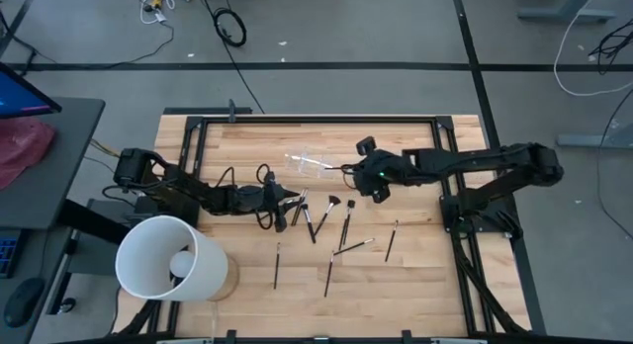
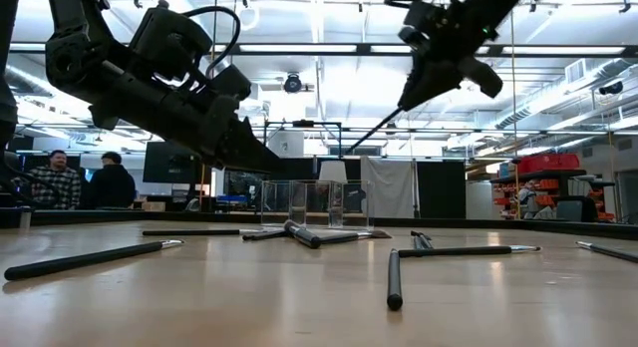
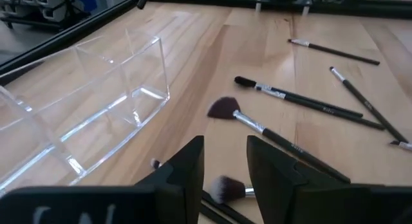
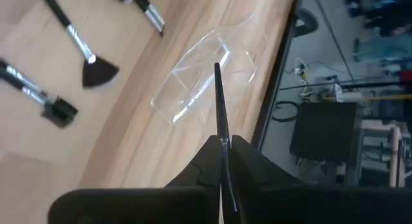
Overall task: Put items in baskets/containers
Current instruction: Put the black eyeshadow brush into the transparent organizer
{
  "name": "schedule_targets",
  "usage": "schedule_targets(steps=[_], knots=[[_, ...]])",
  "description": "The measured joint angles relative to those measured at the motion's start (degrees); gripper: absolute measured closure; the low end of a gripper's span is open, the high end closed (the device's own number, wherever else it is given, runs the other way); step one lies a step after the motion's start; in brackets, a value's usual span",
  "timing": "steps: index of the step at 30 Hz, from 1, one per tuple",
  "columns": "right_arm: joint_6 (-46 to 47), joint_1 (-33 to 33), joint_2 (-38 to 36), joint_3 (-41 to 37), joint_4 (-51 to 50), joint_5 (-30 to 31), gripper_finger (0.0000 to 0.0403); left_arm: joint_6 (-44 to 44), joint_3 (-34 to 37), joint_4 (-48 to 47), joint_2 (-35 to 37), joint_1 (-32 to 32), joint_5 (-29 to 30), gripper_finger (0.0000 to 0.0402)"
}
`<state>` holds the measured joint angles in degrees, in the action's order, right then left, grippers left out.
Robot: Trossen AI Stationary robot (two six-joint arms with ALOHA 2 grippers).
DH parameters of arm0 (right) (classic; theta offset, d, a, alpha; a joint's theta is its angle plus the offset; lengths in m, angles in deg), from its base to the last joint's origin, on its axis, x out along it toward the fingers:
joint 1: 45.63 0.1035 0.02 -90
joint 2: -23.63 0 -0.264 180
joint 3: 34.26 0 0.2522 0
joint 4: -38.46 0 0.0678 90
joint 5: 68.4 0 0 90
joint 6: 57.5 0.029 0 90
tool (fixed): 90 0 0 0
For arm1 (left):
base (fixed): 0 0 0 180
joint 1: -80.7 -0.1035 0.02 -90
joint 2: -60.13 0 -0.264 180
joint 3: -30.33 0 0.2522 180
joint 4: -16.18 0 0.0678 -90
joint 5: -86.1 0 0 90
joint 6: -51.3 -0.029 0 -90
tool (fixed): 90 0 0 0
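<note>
My right gripper (image 1: 364, 172) is shut on a thin dark brush (image 4: 217, 102) above the table's far middle. The brush's free end (image 4: 215, 67) points at the clear plastic holder (image 4: 207, 71), which stands on the wood (image 1: 307, 164). My left gripper (image 3: 225, 161) is open and low over a cluster of brushes (image 1: 309, 212). A brush with a whitish bristle tip (image 3: 225, 187) lies just under its fingers, which touch nothing that I can see. Several more brushes lie flat on the table (image 1: 346, 223) (image 1: 277, 265) (image 1: 328, 275) (image 1: 391, 240). My right gripper pinches the brush's thin dark handle (image 4: 223, 144) between its two fingers. The brush runs along the fingers and sticks out past their tips. It is lifted clear of the table and slants down toward the holder (image 2: 374, 130).
A large white cylindrical bucket (image 1: 168, 257) lies at the table's near left corner. A black frame (image 1: 316, 119) runs round the table. People sit in the room beyond the table (image 2: 60, 177). There is bare wood at the near right (image 1: 425, 275).
</note>
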<state>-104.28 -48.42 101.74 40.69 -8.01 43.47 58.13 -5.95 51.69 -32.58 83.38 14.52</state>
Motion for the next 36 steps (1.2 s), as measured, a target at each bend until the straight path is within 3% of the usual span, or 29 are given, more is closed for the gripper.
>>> schedule_targets(steps=[5, 12, 16, 24, 36], knots=[[-3.8, -2.72, 7.73, 7.63, -7.07, -0.28, 0.0387, 0.68, 0.0, -2.89, 0.0, 0.0, 0.0, 0.028], [-9.65, -4.94, 16.25, 9.24, -6.54, -0.28, 0.0387, 1.55, 0.0, -5.94, 0.0, 0.02, 0.0, 0.028], [-10.94, -5.31, 18.47, 9.26, -5.01, -0.26, 0.038, 1.89, 0.0, -6.55, 0.0, 0.02, 0.0, 0.028], [-9.35, -5.29, 19.04, 9.26, 0.64, -0.07, 0.0327, 4.64, 0.02, -9.34, 0.0, 0.09, 0.0, 0.028], [-0.01, -0.48, 17.67, 9.28, 1.15, 13.24, 0.0279, 9.46, 0.02, -16.13, 0.04, 1.37, 3.62, 0.0286]])
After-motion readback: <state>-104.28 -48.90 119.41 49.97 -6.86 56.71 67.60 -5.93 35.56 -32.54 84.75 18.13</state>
